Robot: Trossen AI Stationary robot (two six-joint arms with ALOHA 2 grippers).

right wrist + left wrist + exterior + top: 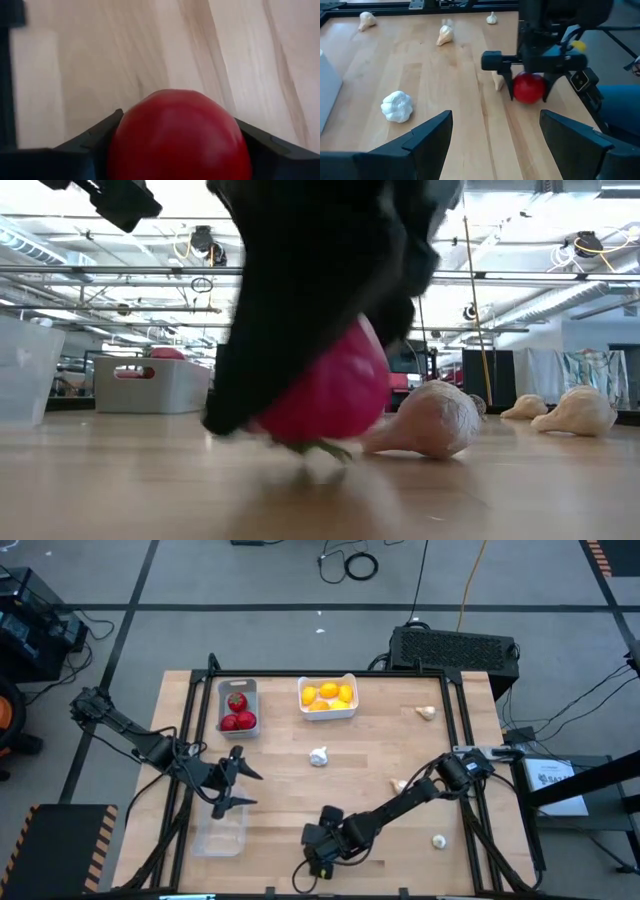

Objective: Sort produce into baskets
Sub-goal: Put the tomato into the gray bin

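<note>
1. The table (380, 755) is pale wood; every place below is given from the white basket (328, 698) at its far edge.
2. The left arm reaches in well to the near-left of the white basket. Its gripper (231, 783) hangs wide open with nothing in it, just beyond the clear basket (220, 830).
3. The right arm stretches across to the near edge, almost straight in front of the white basket. Its gripper (529, 95) is closed on a tomato (528, 88), a finger on each side, low at the table top.
4. The grey basket (238, 690) sits just left of the white one and holds red tomatoes (238, 718).
5. The white basket holds lemons (328, 696).
6. The gripped tomato is round, with no clear long axis; a scrap of green shows under it in the low view.
7. A white garlic (319, 756) lies just nearer than the white basket. Three more lie to the right, one (427, 712) farther than it and two nearer, (399, 785) and (439, 840). In the low view one (430, 420) lies on its side, its neck pointing toward the tomato.
8. No writing can be read.
</note>
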